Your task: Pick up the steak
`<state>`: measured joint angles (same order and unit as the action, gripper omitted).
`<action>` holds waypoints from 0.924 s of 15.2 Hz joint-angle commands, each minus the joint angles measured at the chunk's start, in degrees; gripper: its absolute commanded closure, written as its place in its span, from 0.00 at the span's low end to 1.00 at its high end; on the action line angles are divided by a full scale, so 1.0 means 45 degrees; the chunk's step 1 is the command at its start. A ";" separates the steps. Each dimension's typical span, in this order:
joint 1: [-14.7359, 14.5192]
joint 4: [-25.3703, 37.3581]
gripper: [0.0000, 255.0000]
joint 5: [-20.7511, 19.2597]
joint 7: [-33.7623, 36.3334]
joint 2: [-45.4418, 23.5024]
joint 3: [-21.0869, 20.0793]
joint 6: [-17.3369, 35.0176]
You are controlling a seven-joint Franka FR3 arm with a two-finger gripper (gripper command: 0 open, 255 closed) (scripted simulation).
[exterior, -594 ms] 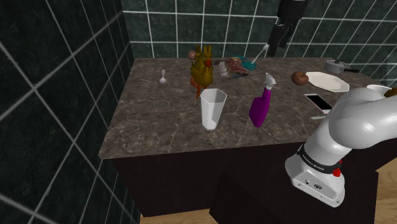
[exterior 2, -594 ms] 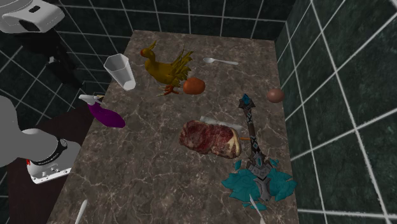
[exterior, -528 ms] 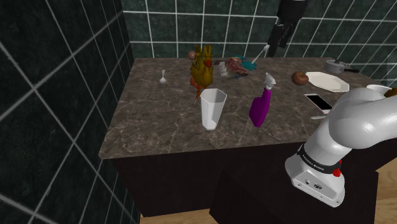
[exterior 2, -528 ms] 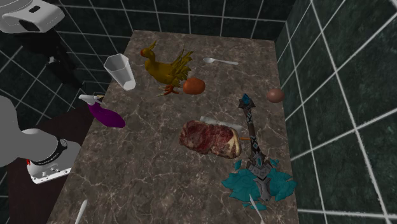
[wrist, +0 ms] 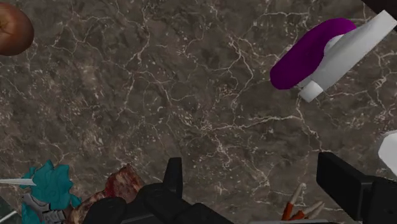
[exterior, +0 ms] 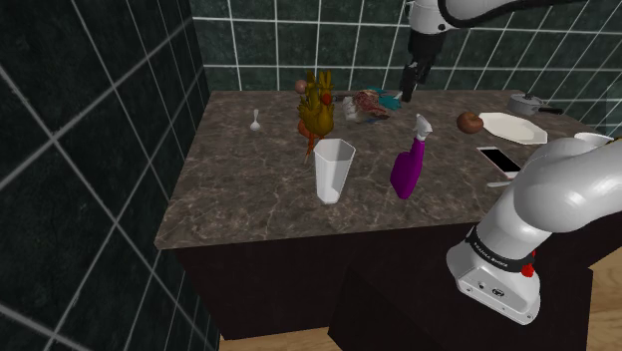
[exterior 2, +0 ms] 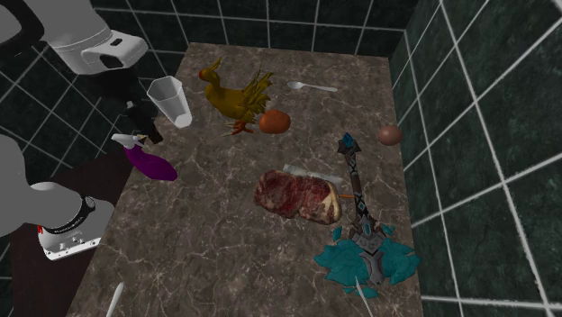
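Gripper (wrist: 254, 175) open: two black fingers spread wide, nothing between them but bare veined brown marble countertop (wrist: 191, 95) and the bird figure's orange-red claws. It hangs above the surface, touching no item. Steak (wrist: 121, 184) lies just outside one finger, not held. It is a flat, irregular red slab with pale marbling and a fatty rim. In the second exterior view, steak (exterior 2: 297, 195) is mid-counter, approx. 4 o'clock from gripper (exterior 2: 146, 124). In the shoulder view, steak (exterior: 371, 102) is at 8 o'clock from gripper (exterior: 409, 82), near the back wall. Adjacent items, 1 ea.: toy sword w/ teal jagged fins (exterior 2: 365, 243) at 4 o'clock of steak, close beside it; orange-red round item (exterior 2: 275, 121) at 11 o'clock; yellow bird figure (exterior 2: 234, 93); white faceted cup (exterior 2: 169, 99), upright; purple spray bottle (exterior 2: 149, 162) w/ white trigger head, near gripper; spoon (exterior 2: 312, 86); brown egg-shaped item (exterior 2: 390, 135) by the wall. Counter is bounded by dark green tiled walls (exterior 2: 468, 108) on two sides. Open marble at 7 o'clock of steak. Shoulder view also shows a white plate (exterior: 513, 128) and a phone (exterior: 498, 160).
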<state>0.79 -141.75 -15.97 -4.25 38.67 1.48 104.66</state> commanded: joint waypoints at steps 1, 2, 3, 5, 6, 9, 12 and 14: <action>0.0132 -0.0283 0.00 -0.0637 0.0002 -0.0678 -0.0012 0.1045; 0.0224 -0.0326 0.00 -0.0969 -0.0004 -0.1047 0.0001 0.1497; 0.0324 -0.0348 0.00 -0.1312 0.0006 -0.1431 0.0011 0.1943; 0.0544 -0.0327 0.00 -0.2034 0.0076 -0.2240 0.0023 0.2813; 0.0664 -0.0284 0.00 -0.2413 0.0138 -0.2663 0.0024 0.3233; 0.1056 -0.0016 0.00 -0.3638 0.0433 -0.3991 0.0008 0.4404; 0.1462 0.0461 0.00 -0.4999 0.0891 -0.5384 -0.0023 0.5400; 0.1704 0.0896 0.00 -0.5976 0.1276 -0.6334 -0.0024 0.5942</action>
<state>7.77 -138.56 -40.21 0.34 12.77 1.32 129.53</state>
